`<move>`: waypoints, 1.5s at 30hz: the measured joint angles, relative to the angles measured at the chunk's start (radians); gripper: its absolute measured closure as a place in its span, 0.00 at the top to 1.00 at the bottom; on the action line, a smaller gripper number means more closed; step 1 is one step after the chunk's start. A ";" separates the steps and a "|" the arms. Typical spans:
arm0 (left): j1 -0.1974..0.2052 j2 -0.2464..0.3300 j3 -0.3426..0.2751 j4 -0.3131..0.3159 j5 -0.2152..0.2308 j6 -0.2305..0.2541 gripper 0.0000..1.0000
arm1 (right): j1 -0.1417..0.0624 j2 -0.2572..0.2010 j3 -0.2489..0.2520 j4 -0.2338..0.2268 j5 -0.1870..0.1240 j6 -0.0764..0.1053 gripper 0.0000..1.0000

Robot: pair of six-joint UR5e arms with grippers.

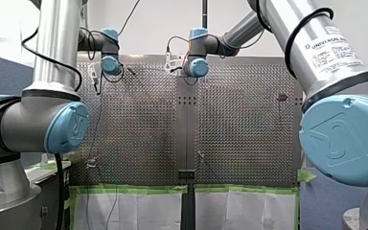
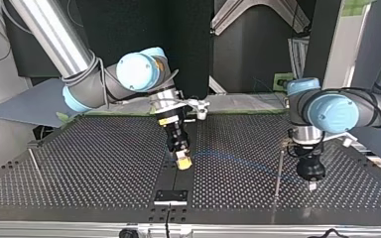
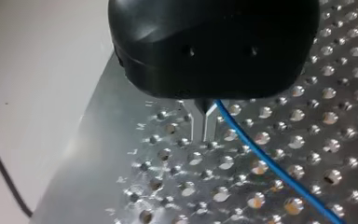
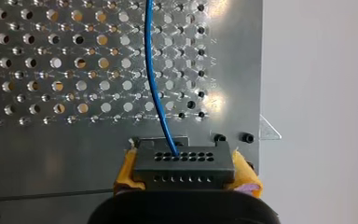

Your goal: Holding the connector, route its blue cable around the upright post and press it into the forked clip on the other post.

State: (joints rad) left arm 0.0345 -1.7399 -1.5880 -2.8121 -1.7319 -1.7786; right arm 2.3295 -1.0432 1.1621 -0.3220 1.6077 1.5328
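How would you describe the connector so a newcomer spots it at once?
In the top view, my right gripper hangs over the middle of the perforated table. Clamped between its yellow pads is the connector, a small dark block. Like the table behind it, its face has rows of holes, the blue cable leaving one.

At the top view's right, 1 post stands on the table just beside my left gripper; a 2nd post is far left. Between them, the cable runs to the connector in my right gripper.
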 joint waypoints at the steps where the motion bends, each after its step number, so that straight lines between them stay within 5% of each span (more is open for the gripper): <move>1: 0.000 -0.003 0.000 -0.001 0.001 0.000 0.00 | 0.000 0.001 0.000 0.000 0.000 0.000 0.00; 15: -0.007 -0.037 -0.008 -0.007 0.000 -0.001 0.04 | 0.001 0.034 0.000 0.009 0.017 -0.007 0.00; 17: -0.007 -0.037 -0.011 -0.004 -0.002 0.000 0.39 | 0.004 0.045 0.000 0.011 0.018 -0.008 0.00; 18: -0.007 -0.037 -0.014 -0.001 -0.003 0.000 0.39 | 0.005 0.050 0.000 0.011 0.018 -0.008 0.00; 20: -0.007 -0.037 -0.021 0.008 -0.009 0.000 0.57 | 0.007 0.065 0.000 0.013 0.018 -0.008 0.00; 24: -0.007 -0.037 -0.038 0.022 -0.032 0.004 0.66 | 0.010 0.096 0.000 0.018 0.018 -0.006 0.00; 31: -0.008 -0.051 -0.053 0.062 -0.032 -0.016 1.00 | 0.011 0.149 0.001 0.031 0.024 -0.004 0.00; 39: -0.013 -0.098 -0.050 0.072 0.030 -0.038 1.00 | 0.014 0.188 0.011 0.047 0.052 -0.010 0.00; 45: -0.013 -0.120 -0.041 0.074 0.048 -0.056 1.00 | 0.015 0.200 0.048 0.018 0.068 -0.009 0.00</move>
State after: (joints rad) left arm 0.0214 -1.8597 -1.6286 -2.7383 -1.6843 -1.8345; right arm 2.3443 -0.8432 1.2101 -0.3041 1.6755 1.5237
